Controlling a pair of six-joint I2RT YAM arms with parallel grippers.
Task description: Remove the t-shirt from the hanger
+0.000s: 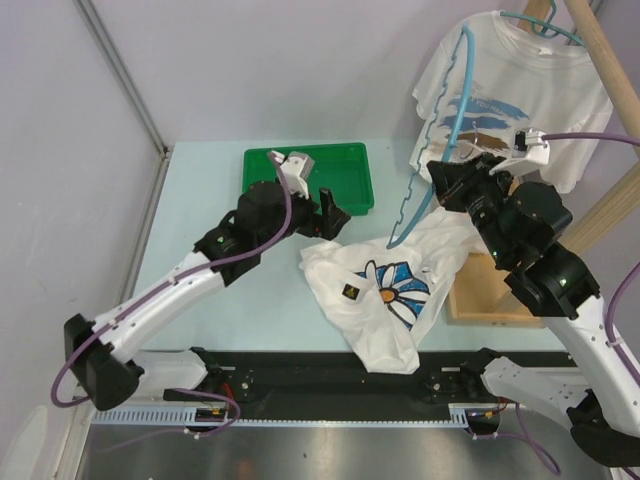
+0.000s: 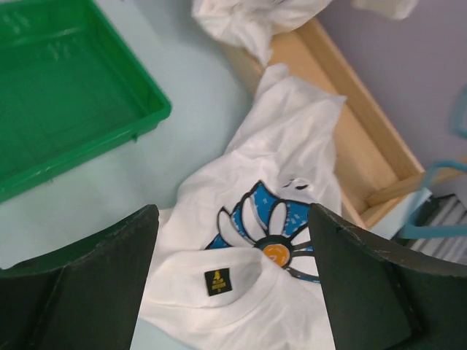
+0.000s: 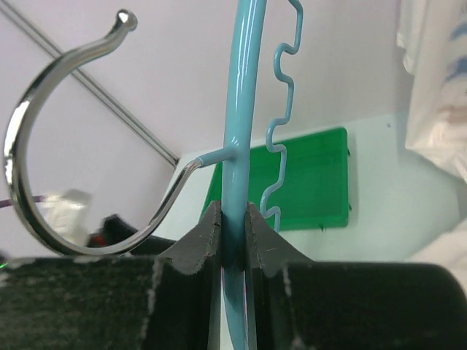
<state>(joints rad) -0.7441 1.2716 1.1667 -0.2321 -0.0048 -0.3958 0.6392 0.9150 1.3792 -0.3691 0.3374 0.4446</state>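
Observation:
A white t-shirt point(image 1: 385, 300) with a blue daisy print lies crumpled on the table, its far end draped over a wooden base. My left gripper point(image 1: 322, 215) hovers open high above the table, and in the left wrist view the t-shirt point(image 2: 292, 160) shows between the spread fingers of the left gripper point(image 2: 232, 219), which hold nothing. My right gripper point(image 1: 442, 175) is shut on the light blue hanger point(image 1: 457, 110), holding it up on a slant with no cloth on it. In the right wrist view the right gripper point(image 3: 233, 219) pinches the hanger's bar point(image 3: 241, 109) below its metal hook point(image 3: 22, 146).
A green tray point(image 1: 345, 170) stands behind the left gripper, also seen in the left wrist view point(image 2: 66, 95). The wooden base point(image 1: 490, 295) sits at the right. A second white t-shirt point(image 1: 510, 90) hangs from a wooden rack point(image 1: 605, 60) at the back right.

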